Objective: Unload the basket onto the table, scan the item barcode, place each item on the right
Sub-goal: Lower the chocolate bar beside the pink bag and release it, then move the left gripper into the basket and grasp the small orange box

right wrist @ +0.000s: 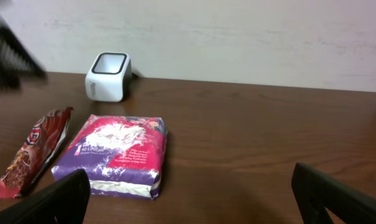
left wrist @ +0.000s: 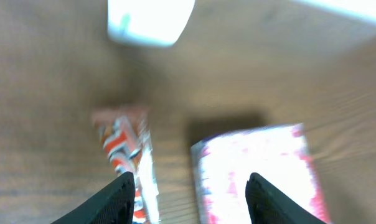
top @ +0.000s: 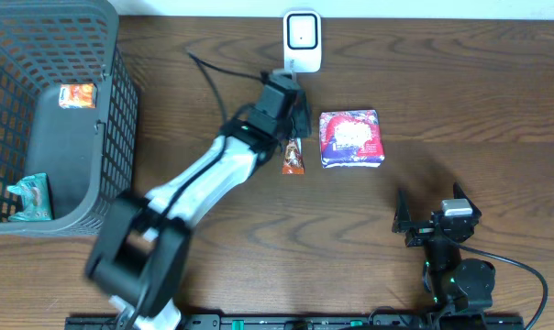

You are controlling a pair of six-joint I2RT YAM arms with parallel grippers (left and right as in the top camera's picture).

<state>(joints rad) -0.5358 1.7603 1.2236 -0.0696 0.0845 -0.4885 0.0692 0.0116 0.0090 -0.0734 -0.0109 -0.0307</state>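
Jaws of the left gripper (left wrist: 191, 190) stand apart with nothing between them. They hang well above the table (top: 479, 101), over the far end of the snack bar (top: 293, 158). The jaws of the right gripper (right wrist: 191, 202) are wide open too and hold nothing. It sits at the near side of the table, well apart from both items.

The snack bar lies flat, just in front of the scanner (top: 302, 38), near the packet but not touching it. I judge it to be the item in hand, though the packet could be it as well. It looks light and thin, in a glossy wrapper, so it may slip or bend. A hold across the narrow width near the middle seems safest. Where the barcode sits, I cannot tell.

Open room is to the right of the packet and toward the front. The basket (top: 121, 119) wall is well apart on the left. The scanner and a black cable (top: 217, 75) are close behind, so a lift should go upward first.
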